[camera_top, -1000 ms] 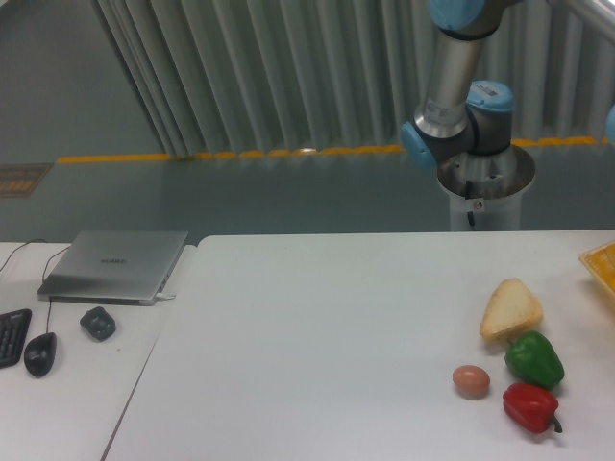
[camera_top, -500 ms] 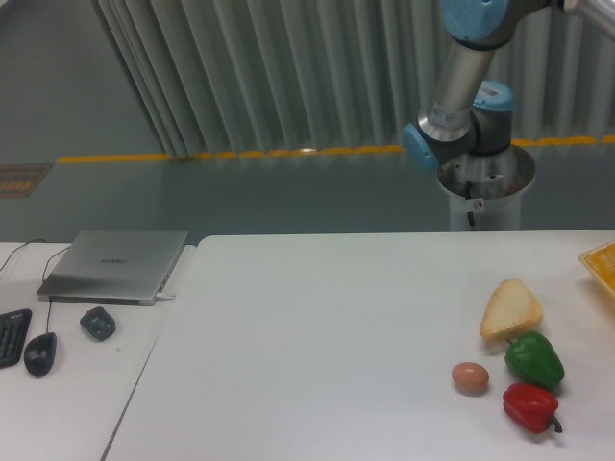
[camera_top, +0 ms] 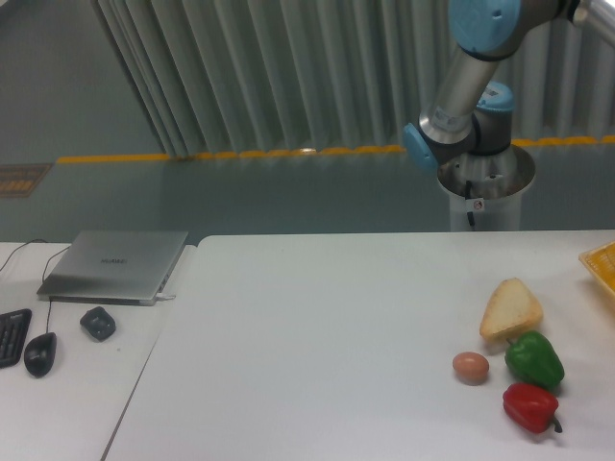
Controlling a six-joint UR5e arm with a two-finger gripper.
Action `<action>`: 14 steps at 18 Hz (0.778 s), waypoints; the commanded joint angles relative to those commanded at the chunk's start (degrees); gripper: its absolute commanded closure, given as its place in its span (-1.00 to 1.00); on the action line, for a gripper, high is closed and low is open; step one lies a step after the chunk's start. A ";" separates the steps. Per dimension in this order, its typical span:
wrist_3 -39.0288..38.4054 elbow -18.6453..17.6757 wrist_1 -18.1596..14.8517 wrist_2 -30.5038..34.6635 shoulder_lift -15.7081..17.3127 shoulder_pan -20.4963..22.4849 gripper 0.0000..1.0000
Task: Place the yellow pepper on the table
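Worktop (camera_top: 317,327): bread wedge (camera_top: 510,309), egg (camera_top: 471,367), green pepper (camera_top: 534,359), red pepper (camera_top: 529,406) at right.
Tool: mine, out of frame, state unknown.

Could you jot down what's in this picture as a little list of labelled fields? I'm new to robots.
Robot arm: grey and blue arm above the table's far side; its gripper is out of view
Table: white top
Food on table: bread wedge, egg, green pepper, red pepper
Yellow pepper: not visible
Right edge: corner of an orange-yellow tray
Side desk: laptop, mouse
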 joint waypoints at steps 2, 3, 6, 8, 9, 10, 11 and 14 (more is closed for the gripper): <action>-0.09 -0.79 0.00 0.18 0.00 0.00 -1.00; -0.09 -0.88 0.00 0.18 -0.09 0.00 -1.00; -0.09 -0.70 -0.09 0.53 -0.18 0.09 -1.00; -0.26 -0.35 -0.09 0.53 -0.61 0.09 -1.00; -0.53 -0.18 -0.09 0.53 -0.88 0.09 -1.00; -1.22 0.26 -0.09 0.44 -1.23 0.09 -1.00; -2.01 0.79 -0.09 0.44 -1.32 0.09 -1.00; -2.29 1.40 0.09 0.35 -1.93 0.00 -1.00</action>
